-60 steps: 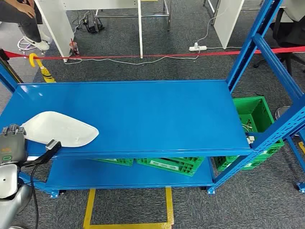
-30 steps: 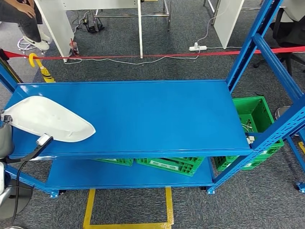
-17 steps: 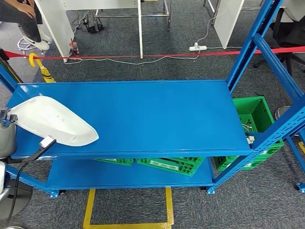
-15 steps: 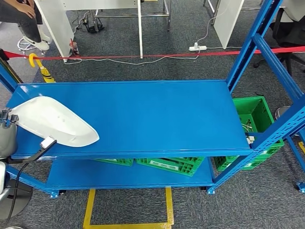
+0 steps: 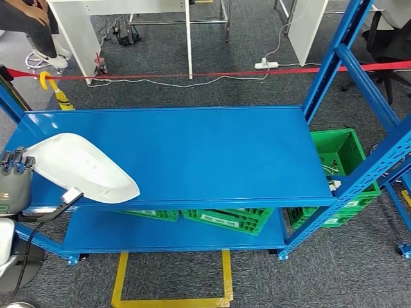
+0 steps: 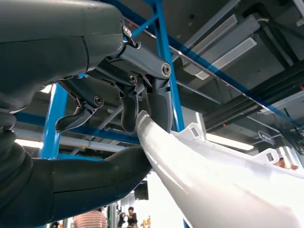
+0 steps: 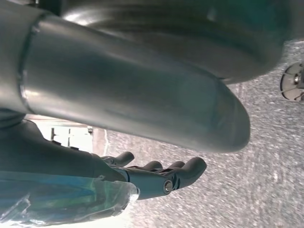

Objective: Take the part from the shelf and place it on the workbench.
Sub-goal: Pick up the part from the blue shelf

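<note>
Your white, smooth, glossy plastic part [image 5: 82, 167] is a long teardrop-shaped shell, broad and rounded at one end and narrowing to a blunt tip at the other. It lies over the left end of the blue painted metal shelf [image 5: 203, 154], near the front edge. Its long axis runs slantwise: the broad end sits at the far left, at your left hand [image 5: 15, 183], and the narrow tip points right and toward the front lip of the shelf (whether the part rests on the shelf or hangs just above it, you cannot tell from the head view).

In the left wrist view the left hand grips the rim of the part [image 6: 215, 185]: the thick grey thumb [image 6: 104, 178] lies under the curved white edge and the darker fingers [image 6: 157, 102] close over it from the other side.

Your right hand [image 7: 157, 178] hangs over grey speckled carpet with its dark fingers extended side by side and nothing in them.

Below the shelf stand green slatted plastic crates [image 5: 228, 220], and another green crate [image 5: 344, 154] sits at the right end beside the blue perforated upright [image 5: 339, 51].
</note>
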`<control>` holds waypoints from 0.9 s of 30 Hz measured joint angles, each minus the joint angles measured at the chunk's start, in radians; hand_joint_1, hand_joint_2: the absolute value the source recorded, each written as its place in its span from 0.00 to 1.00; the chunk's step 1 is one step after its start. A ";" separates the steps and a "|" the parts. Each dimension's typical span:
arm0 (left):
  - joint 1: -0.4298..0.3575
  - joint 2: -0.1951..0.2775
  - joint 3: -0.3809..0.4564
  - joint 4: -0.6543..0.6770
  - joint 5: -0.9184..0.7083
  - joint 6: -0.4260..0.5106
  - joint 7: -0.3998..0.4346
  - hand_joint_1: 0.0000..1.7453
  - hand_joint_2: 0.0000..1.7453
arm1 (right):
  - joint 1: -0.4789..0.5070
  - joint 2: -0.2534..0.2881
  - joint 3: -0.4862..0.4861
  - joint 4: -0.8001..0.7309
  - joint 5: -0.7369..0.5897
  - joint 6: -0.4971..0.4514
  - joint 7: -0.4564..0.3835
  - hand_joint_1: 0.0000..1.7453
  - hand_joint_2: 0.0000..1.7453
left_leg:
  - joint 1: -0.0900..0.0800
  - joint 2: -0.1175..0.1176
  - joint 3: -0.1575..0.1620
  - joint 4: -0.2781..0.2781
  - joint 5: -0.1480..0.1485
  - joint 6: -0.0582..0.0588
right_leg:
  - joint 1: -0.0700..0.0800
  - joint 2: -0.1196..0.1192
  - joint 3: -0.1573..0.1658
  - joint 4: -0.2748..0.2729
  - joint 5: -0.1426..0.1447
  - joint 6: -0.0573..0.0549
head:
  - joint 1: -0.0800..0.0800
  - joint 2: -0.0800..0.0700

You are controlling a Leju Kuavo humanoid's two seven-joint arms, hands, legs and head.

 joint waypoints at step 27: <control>0.112 -0.448 0.509 0.003 0.089 0.079 -0.485 1.00 1.00 | 0.006 0.001 -0.014 0.001 -0.002 -0.005 -0.006 0.00 0.00 | -0.017 0.003 0.007 -0.010 -0.012 0.030 | 0.013 -0.001 -0.161 0.244 -0.049 -0.011 | 0.005 0.000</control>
